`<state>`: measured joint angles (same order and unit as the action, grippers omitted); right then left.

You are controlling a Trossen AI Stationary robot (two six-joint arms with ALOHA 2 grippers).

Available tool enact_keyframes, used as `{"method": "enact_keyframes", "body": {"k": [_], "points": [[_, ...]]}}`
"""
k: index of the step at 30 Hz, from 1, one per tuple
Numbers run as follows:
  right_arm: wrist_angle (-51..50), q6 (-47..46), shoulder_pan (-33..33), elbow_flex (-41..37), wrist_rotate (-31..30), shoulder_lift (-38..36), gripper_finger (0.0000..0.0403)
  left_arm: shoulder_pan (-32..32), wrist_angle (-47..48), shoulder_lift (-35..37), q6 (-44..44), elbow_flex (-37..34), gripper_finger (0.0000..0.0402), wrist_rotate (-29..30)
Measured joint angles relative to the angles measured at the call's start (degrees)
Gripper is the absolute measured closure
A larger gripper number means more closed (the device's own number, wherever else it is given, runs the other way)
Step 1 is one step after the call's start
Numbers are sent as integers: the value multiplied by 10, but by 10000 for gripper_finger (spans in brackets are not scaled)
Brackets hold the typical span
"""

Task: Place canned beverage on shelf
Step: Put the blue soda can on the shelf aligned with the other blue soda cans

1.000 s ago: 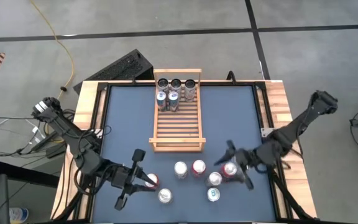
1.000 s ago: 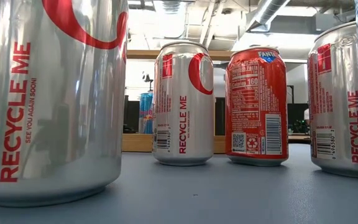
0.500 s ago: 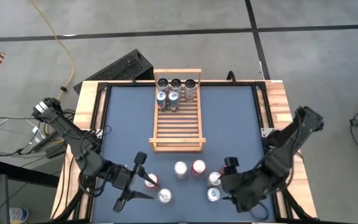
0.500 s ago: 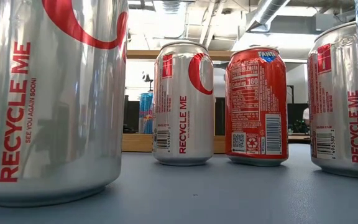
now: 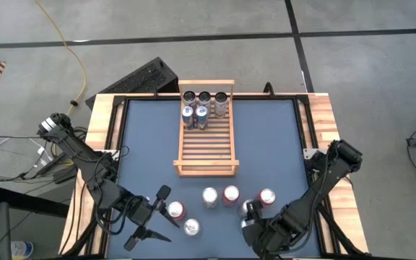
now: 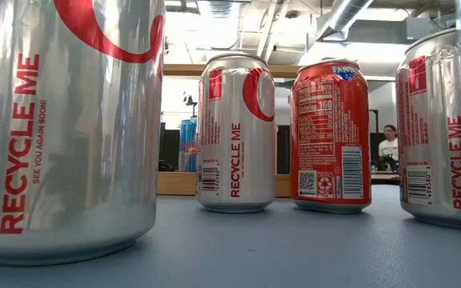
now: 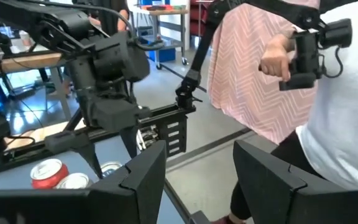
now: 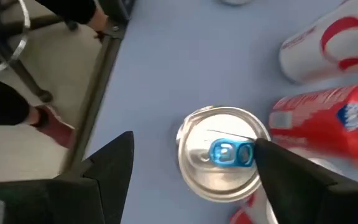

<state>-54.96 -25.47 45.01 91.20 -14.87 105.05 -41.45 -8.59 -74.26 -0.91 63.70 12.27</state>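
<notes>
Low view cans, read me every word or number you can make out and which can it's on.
"RECYCLE ME": nearest silver can.
"SEE YOU AGAIN SOON!": same can, small print.
"RECYCLE ME": middle silver can.
"RECYCLE ME": right silver can.
"FANTA", partly cut off, and "Calories 160": red can.
Barcodes and other fine print: too small to read.

The right arm is folded low over the table's near right edge, its right gripper pointing straight down with fingers spread wide, while the left arm reaches in from the near left side, its left gripper lying level with fingers partly open.
</notes>
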Motion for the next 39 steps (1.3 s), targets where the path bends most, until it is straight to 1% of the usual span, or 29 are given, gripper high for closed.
{"method": "enact_keyframes", "body": {"k": [5,9,15,23,27,31,39], "points": [[-1,44,-9,0,0,2,94,0,1,0,-14,0,223,1],[-3,59,-17,0,1,-1,94,0,2,0,-18,0,223,1],[-22,69,-11,37,10,-2,94,0,3,0,-17,0,223,1],[-43,178,0,48,3,3,94,0,3,0,-3,0,223,17],[-46,208,-10,48,7,8,94,0,8,0,-3,0,223,19],[-47,215,-21,48,42,11,94,0,16,0,-4,0,223,20],[-46,230,-32,48,46,12,94,0,19,0,-10,0,223,22]]}}
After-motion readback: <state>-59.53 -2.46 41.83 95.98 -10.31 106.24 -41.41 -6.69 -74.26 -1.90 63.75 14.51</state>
